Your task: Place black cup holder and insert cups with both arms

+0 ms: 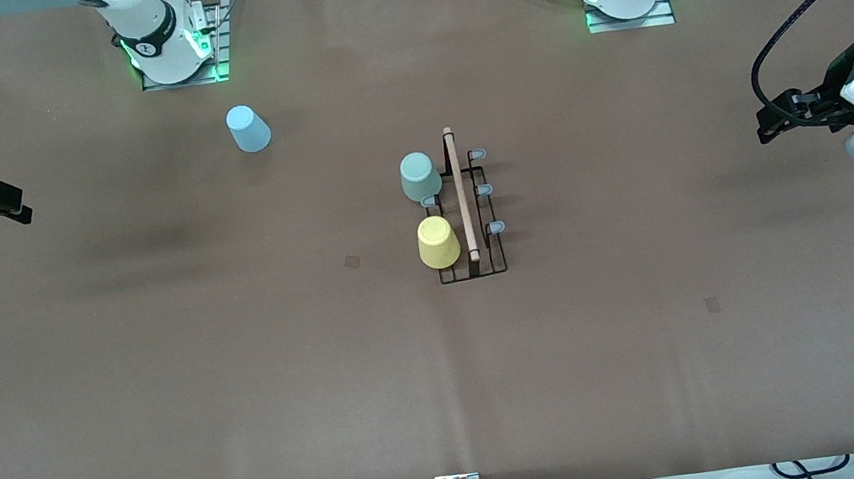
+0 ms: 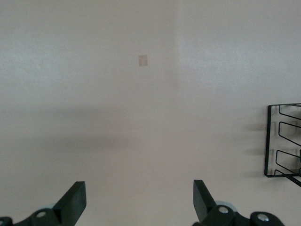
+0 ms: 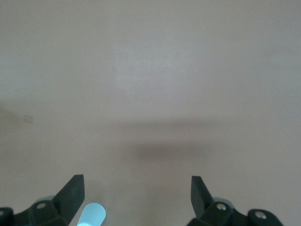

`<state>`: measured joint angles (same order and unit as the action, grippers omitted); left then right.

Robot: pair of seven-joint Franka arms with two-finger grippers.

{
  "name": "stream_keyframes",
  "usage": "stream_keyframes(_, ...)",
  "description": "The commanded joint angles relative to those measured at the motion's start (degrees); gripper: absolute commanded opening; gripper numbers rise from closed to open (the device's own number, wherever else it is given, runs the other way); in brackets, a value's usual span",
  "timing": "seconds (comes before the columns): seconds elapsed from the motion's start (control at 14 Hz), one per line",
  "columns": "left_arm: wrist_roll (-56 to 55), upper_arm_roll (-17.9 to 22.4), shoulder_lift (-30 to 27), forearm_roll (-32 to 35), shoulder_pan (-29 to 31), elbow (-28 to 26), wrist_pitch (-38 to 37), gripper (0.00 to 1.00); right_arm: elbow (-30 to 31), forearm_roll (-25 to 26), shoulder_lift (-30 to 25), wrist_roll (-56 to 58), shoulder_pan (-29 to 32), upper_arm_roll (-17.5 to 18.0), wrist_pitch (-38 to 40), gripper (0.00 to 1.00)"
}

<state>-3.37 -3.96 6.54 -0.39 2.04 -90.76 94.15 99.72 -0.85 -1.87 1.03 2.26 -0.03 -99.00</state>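
The black cup holder (image 1: 466, 216) stands at the table's middle, its wooden rod handle (image 1: 460, 191) on top. A pale green cup (image 1: 420, 176) and a yellow cup (image 1: 438, 241) sit upside down on prongs on its side toward the right arm's end. A light blue cup (image 1: 248, 128) stands upside down on the table near the right arm's base; its top shows in the right wrist view (image 3: 92, 215). My left gripper (image 1: 767, 126) hangs open and empty at the left arm's end; the holder's edge shows in its wrist view (image 2: 282, 141). My right gripper (image 1: 15, 209) hangs open and empty at the right arm's end.
The brown table (image 1: 245, 388) carries two small tape marks, one (image 1: 352, 261) near the holder and one (image 1: 712, 305) nearer the front camera. Both arm bases (image 1: 174, 48) stand along the edge farthest from the camera. Cables lie below the front edge.
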Motion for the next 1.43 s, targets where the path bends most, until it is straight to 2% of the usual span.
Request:
stream_keyframes(0.0,-0.41,0.70,-0.03,-0.84,-0.63,0.94,-1.16,1.00,-0.31,1.11,-0.15,0.90,0.90,0.47,-0.50,1.00)
stream_keyframes(1.36,-0.40,0.70,-0.03,-0.84,-0.63,0.94,-1.16,1.00,-0.40,1.11,1.70,0.11,1.26,0.21,-0.84,1.00)
